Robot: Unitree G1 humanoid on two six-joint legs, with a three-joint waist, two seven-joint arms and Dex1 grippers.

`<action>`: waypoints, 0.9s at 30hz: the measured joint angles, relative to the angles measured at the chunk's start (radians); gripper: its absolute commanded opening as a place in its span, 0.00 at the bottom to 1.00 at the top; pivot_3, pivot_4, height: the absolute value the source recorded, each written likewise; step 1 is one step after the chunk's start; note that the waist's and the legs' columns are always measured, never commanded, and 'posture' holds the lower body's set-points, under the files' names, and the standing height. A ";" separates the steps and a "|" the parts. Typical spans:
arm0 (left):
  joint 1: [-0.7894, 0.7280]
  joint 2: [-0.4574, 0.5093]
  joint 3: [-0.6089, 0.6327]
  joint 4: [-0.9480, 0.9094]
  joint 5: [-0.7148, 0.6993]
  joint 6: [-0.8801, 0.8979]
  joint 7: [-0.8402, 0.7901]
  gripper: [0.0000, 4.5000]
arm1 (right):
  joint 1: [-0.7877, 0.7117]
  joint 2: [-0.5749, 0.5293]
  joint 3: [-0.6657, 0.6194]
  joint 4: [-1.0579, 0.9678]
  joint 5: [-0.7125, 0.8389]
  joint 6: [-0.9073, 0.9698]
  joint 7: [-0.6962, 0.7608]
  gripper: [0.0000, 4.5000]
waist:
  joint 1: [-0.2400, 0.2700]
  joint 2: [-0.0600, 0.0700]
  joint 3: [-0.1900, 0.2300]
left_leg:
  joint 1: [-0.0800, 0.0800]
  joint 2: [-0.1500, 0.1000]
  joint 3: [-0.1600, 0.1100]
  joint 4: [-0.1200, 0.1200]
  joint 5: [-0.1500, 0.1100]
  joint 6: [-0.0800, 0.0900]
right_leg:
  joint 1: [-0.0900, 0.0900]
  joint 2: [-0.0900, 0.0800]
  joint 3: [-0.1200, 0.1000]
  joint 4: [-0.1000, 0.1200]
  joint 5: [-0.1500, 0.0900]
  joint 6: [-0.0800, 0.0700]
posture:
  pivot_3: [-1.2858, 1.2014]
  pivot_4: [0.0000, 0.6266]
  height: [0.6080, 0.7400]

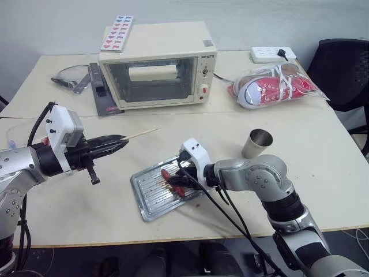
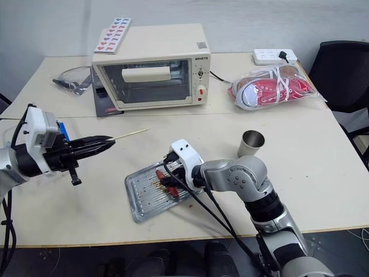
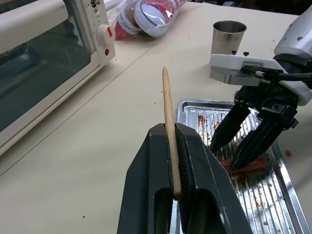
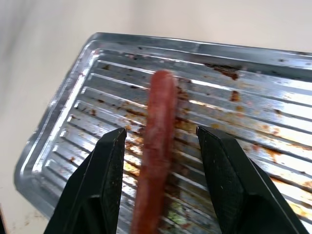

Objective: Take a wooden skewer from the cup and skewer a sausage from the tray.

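Pale bench (image 1: pixel 323 173) boards carry everything. Nearest the front edge, the tray (image 1: pixel 151 201) holds the one sausage (image 4: pixel 157 146), straddled, not yet gripped, by the right claw (image 4: pixel 163 187), its jaws spread; off-centre closing could roll it away. The wooden skewer (image 3: pixel 169 126) is pinched in the left claw (image 1: pixel 118 143) and could slip under thrust. Farther right, the cup (image 1: pixel 257 143) looks empty.

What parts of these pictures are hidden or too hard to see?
- The sausage: its near end is cut off by the right wrist view's edge.
- The wooden skewer: its back end is hidden between the left gripper's jaws in the eye views.
- The cup: its inside is too small to tell in the eye views.
- The tray: partly covered by the right gripper.
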 measured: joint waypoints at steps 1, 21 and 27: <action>-0.002 -0.001 -0.005 0.002 0.001 -0.004 0.000 0.00 | 0.000 -0.018 0.016 -0.009 -0.027 -0.017 0.022 0.53 | 0.000 0.000 0.000 | 0.000 0.000 0.000 0.000 0.000 0.000 | 0.000 0.000 0.000 0.000 0.000 0.000 | 0.52 0.24 1.00; 0.008 -0.028 -0.046 0.038 0.029 -0.073 -0.007 0.00 | 0.083 -0.137 0.151 -0.236 -0.276 -0.169 0.237 0.57 | 0.002 0.000 0.000 | 0.000 0.000 0.000 0.000 0.000 0.000 | 0.000 0.000 0.000 -0.002 0.000 0.000 | 0.52 0.24 1.00; -0.023 -0.027 -0.065 0.055 0.036 -0.076 -0.021 0.00 | 0.127 -0.142 0.175 -0.239 -0.338 -0.173 0.243 0.86 | 0.003 0.000 0.000 | 0.000 0.000 0.000 0.000 0.000 0.000 | 0.000 0.000 0.000 -0.002 0.000 0.000 | 0.52 0.24 1.00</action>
